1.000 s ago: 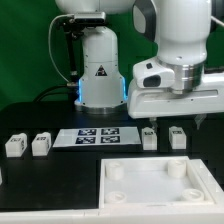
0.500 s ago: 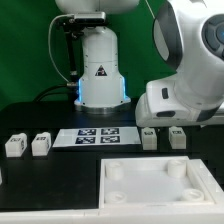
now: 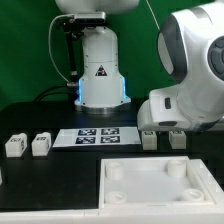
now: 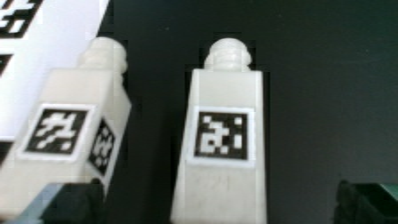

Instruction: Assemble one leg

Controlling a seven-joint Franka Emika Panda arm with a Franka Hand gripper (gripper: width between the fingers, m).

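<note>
Hand (image 4: 217, 205) largely cut off

Marker board (image 3: 97, 137) lies seemingly apart from panel (image 3: 150, 192).

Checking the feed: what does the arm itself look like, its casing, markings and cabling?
The arm has glossy white rounded shells. Its white cylindrical base carries a black triangular sticker above a glowing blue ring; a black cable runs beside it. The fingers look dark.

Arm (image 3: 192, 75) dropped lower over 2 legs (image 3: 148, 139), shifting toward exterior view's right.
</note>
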